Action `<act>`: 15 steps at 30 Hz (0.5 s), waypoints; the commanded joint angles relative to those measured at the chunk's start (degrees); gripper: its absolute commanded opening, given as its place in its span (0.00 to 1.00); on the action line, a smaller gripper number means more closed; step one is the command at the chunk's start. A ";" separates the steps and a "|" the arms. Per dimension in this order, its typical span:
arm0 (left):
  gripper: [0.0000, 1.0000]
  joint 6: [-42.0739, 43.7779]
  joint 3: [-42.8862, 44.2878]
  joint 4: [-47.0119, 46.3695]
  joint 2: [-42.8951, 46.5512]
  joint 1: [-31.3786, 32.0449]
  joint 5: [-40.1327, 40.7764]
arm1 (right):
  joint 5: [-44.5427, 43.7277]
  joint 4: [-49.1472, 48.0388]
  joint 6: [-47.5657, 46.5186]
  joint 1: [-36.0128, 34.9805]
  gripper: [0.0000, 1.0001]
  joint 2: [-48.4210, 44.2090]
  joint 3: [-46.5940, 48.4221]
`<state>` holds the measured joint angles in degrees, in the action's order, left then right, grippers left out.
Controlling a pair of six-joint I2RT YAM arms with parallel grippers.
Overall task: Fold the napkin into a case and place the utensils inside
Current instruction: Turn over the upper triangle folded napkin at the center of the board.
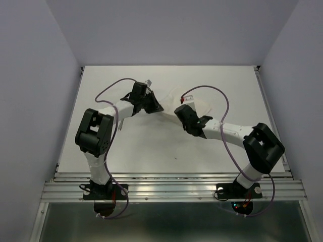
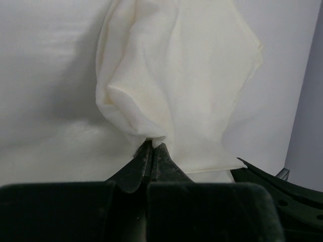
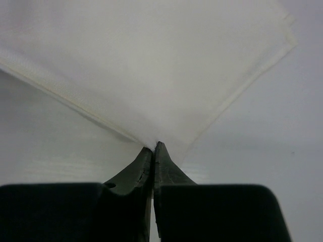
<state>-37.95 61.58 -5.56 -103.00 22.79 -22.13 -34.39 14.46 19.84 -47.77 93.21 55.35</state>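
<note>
While left gripper [image 2: 152, 144] and right gripper [image 3: 154, 146] each pinch the thin soft white napkin [image 3: 151, 65], I judge folding underway; next: matched carrying.

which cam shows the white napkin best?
Left wrist: the thin soft white napkin shows most of its bunched body. Right wrist shows only one flat layered corner; top external, a faint, partly hidden patch.

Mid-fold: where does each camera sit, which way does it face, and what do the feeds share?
Top external: fixed above and behind, looking down on the table; left arm and right arm show whole.
Left wrist: on the left arm, looking along the shut left gripper at the bunched napkin it pinches.
Right wrist: on the right arm, looking along the shut right gripper at a pinched flat corner.
Shared: the napkin.
</note>
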 commanded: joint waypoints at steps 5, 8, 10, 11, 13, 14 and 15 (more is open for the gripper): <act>0.00 6.22 38.50 6.97 -13.81 2.96 -2.74 | -12.01 -2.06 -10.25 13.75 0.01 -1.97 15.74; 0.00 10.00 38.11 2.07 -9.96 3.49 -6.51 | -10.01 -3.12 -12.45 13.75 0.01 -5.74 15.49; 0.00 11.49 27.67 -6.02 -3.72 2.97 -8.54 | -8.33 -5.22 -13.24 13.75 0.01 -9.96 10.15; 0.00 12.46 24.23 -7.78 -2.05 2.79 -9.24 | -6.32 -5.84 -13.24 12.97 0.01 -11.19 7.86; 0.00 12.56 13.60 -12.00 1.39 1.92 -10.73 | -4.29 -5.41 -11.32 10.51 0.01 -12.79 2.14; 0.00 12.47 10.35 -13.23 2.44 1.65 -11.26 | -3.93 -4.62 -9.05 9.11 0.01 -12.88 0.65; 0.00 12.21 4.22 -15.33 2.80 1.39 -11.36 | -3.41 -2.79 -7.20 6.14 0.01 -12.70 -1.80</act>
<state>-28.75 79.11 -12.21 -103.90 26.22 -30.26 -39.48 9.34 9.54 -36.67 79.75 59.72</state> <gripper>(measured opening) 0.036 0.038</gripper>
